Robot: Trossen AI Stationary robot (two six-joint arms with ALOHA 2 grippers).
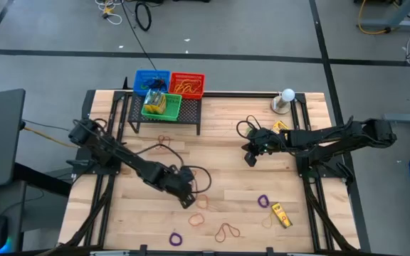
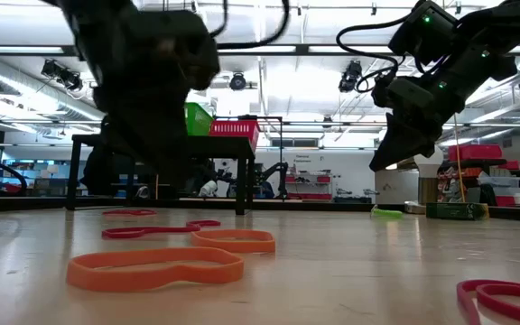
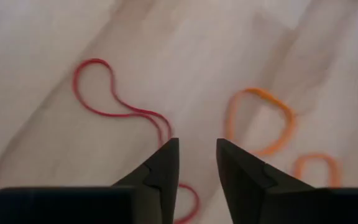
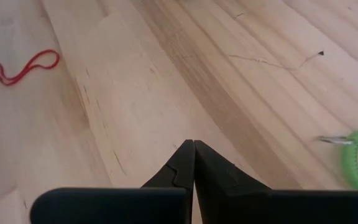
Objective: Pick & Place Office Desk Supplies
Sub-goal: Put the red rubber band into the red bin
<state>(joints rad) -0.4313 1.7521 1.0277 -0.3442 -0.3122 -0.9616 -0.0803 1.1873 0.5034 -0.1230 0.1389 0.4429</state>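
Observation:
Rubber-band loops lie flat on the wooden table. In the left wrist view I see a red band and an orange band. My left gripper is open over the table's near middle. Its fingertips stand above the gap between these two bands, with nothing between them. My right gripper is shut and empty. It hangs above bare wood right of centre. A yellow crayon box lies flat near the front right, and another crayon box lies beside the right arm.
At the back a black rack carries blue, red and green baskets. A white ball on a base stands at the back right. More loops lie near the front edge: purple, brown and orange.

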